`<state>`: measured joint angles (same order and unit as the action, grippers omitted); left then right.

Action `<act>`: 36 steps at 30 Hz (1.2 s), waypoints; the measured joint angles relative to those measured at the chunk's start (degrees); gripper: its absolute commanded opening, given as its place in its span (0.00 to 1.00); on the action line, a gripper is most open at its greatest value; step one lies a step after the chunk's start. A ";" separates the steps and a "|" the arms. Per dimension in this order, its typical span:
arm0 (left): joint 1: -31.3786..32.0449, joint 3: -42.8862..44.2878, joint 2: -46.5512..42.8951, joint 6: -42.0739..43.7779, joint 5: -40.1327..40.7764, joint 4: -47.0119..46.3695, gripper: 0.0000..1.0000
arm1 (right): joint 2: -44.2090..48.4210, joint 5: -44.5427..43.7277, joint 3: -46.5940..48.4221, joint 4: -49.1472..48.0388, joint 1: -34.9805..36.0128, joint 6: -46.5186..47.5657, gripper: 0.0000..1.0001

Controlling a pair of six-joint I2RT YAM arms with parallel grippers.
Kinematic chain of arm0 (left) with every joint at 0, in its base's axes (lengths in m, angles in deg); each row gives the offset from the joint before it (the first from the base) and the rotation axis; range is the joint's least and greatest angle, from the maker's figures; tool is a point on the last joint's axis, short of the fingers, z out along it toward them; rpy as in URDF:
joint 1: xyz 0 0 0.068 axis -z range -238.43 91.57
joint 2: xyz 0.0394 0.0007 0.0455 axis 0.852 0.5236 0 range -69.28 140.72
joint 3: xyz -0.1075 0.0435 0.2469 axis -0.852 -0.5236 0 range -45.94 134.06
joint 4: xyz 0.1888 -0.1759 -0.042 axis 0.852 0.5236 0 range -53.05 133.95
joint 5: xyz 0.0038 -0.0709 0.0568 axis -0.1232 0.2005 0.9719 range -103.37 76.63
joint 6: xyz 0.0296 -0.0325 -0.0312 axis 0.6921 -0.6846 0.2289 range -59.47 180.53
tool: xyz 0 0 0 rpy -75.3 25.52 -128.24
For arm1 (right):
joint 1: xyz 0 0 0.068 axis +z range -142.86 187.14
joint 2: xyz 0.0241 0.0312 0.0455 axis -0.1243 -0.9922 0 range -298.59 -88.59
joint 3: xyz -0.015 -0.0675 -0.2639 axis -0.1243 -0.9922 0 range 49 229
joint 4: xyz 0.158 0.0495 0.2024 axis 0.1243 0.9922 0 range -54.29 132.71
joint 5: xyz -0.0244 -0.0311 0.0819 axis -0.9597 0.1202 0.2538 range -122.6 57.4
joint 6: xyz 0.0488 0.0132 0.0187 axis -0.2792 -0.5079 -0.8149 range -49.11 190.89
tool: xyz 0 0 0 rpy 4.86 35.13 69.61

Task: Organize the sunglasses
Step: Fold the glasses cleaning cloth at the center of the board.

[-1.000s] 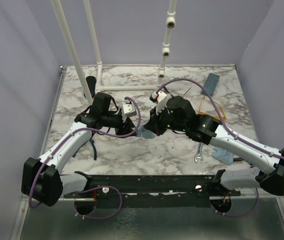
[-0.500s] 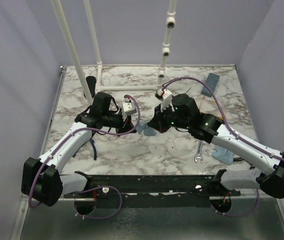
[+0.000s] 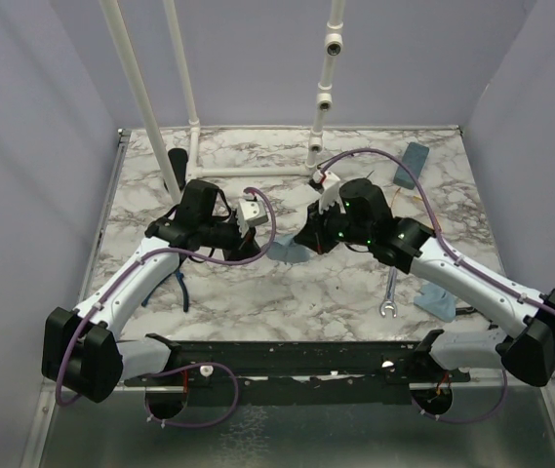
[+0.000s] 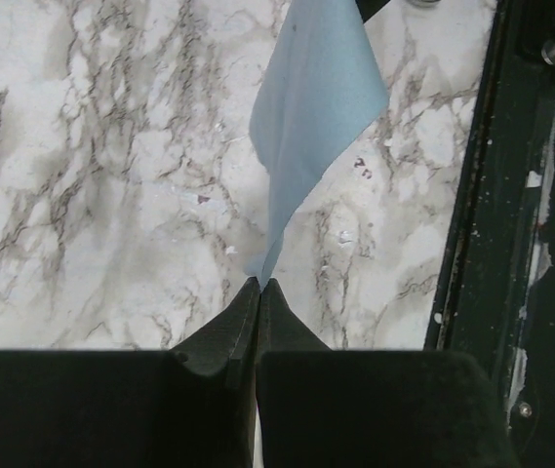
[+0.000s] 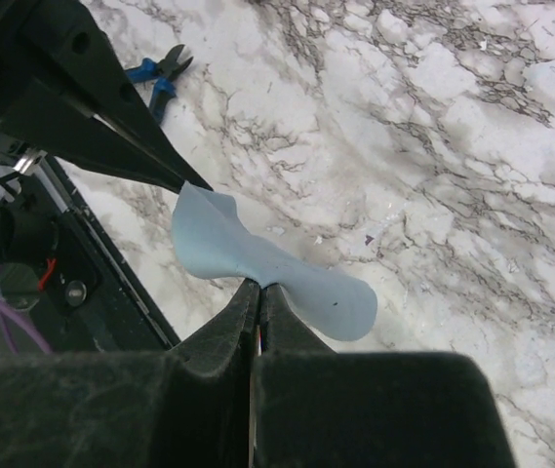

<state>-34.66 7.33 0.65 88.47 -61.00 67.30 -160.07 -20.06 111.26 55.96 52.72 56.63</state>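
my left gripper (image 4: 259, 285) and right gripper (image 5: 259, 286) are each pinched shut on a corner of the blue cloth (image 3: 290, 253). the yellow-orange sunglasses (image 3: 434, 220) sit well to the right, untouched. if i pull apart too hard, a thin corner could slip free.

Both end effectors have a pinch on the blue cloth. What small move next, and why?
Probably ease them slightly apart. The left end effector is shut on one tip of the blue cloth, the right end effector on its edge, and it hangs curled between them; gentle tension should flatten it.
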 measured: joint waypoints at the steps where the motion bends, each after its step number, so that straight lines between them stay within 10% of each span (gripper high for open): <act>1: 0.00 0.20 0.00 0.15 0.87 0.11 0.00 | -0.61 0.04 0.00 -0.39 -0.28 0.26 0.00; 23: 5.33 0.85 11.98 -0.92 20.46 -8.59 0.00 | -25.64 14.29 2.86 -7.65 -8.55 6.14 0.01; 36: 14.36 -0.94 18.56 -0.94 20.24 -9.14 0.00 | -26.45 11.76 -8.07 -10.51 -9.97 0.66 0.23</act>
<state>-20.30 6.39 19.20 87.53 -40.76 58.16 -186.52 -8.30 103.19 45.44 42.76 57.29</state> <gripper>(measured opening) 0.003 0.187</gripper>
